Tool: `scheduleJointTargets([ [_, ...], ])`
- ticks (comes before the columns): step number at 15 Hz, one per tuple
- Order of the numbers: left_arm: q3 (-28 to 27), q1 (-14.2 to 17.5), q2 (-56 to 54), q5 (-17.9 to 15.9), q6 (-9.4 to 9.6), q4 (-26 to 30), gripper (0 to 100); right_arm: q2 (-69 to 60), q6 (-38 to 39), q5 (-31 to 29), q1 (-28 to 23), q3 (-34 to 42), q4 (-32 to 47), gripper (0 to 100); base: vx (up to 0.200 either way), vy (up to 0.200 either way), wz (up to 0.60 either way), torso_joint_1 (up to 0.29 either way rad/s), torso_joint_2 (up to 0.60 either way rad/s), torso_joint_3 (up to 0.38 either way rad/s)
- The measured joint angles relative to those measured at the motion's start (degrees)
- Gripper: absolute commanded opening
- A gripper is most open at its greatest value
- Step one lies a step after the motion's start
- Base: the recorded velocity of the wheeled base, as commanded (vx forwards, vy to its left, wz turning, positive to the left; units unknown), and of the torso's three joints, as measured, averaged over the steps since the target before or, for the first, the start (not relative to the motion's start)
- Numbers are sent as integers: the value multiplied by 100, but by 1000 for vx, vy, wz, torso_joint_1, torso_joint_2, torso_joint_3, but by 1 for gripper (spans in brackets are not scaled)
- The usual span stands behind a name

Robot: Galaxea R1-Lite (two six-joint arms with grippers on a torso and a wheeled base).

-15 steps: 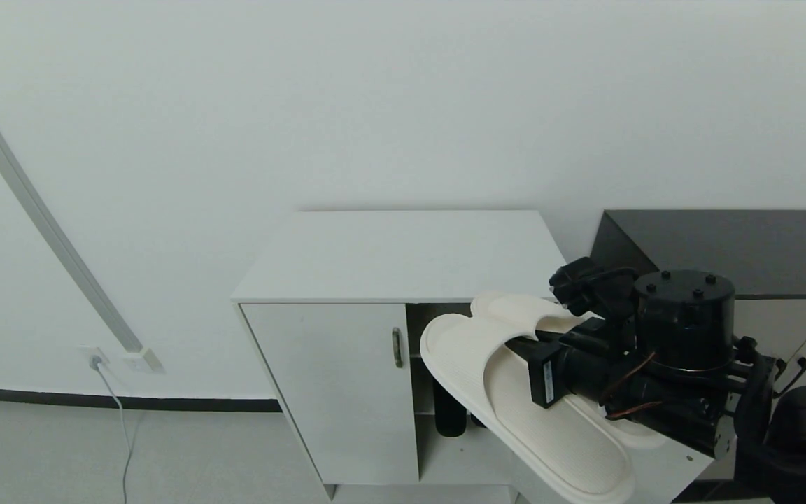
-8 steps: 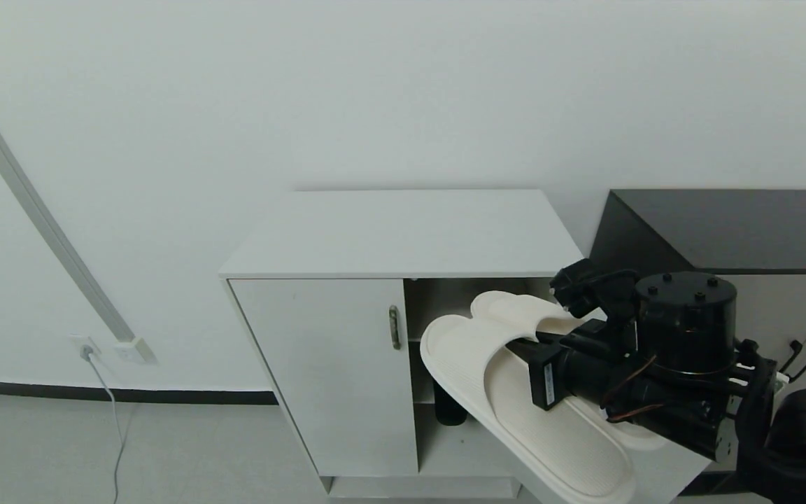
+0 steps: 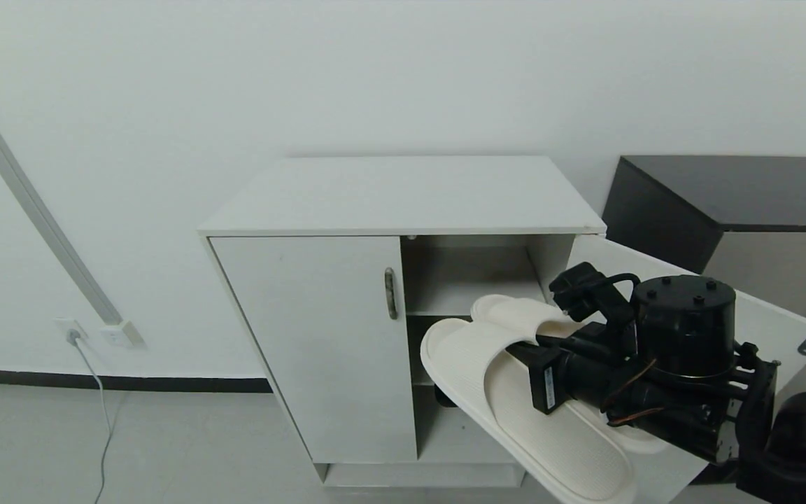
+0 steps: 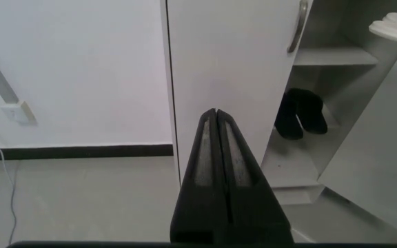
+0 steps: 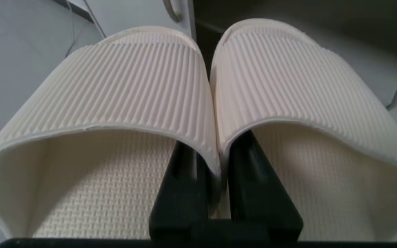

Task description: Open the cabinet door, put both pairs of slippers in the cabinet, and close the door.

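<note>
A white cabinet [image 3: 403, 196] stands against the wall, its left door [image 3: 319, 336] closed and its right door [image 3: 746, 308] swung open. My right gripper [image 3: 523, 348] is shut on a pair of cream slippers [image 3: 487, 364], pinching their inner straps [image 5: 209, 103] together. It holds them level in front of the open compartment, just below the shelf [image 3: 473, 297]. A black pair of slippers [image 4: 302, 114] lies on the middle shelf. My left gripper [image 4: 216, 138] is shut on nothing, low before the closed door [image 4: 233, 69].
The closed door has a metal handle [image 3: 390, 294]. A dark cabinet [image 3: 739, 189] stands right of the open door. At the left, a wall socket [image 3: 71, 332] with a hanging cable and a slanted wall strip [image 3: 25, 196]. The grey floor lies bare at the left.
The head camera has moved: the cabinet now sits higher and larger in the picture, and its open right door and upper shelf show. The right gripper still holds the cream slippers.
</note>
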Motion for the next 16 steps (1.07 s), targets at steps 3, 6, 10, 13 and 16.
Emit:
scheduleJointTargets([
  [3,0,0,0,-2,0,0,0,22,-41,0,0,11,-15,0,0,0,0,-173,496,326],
  [6,0,0,0,0,0,0,0,77,-71,-1,0,26,-110,0,0,0,0,-154,479,333],
  [10,0,0,0,-2,-2,0,0,113,-72,-4,0,89,-217,0,0,0,0,-121,469,345],
  [13,0,0,0,-2,0,0,0,157,-72,-1,0,96,-239,0,0,0,0,-82,453,369],
  [16,0,0,0,0,0,0,0,206,-77,-1,0,102,-316,0,0,0,0,-32,442,403],
])
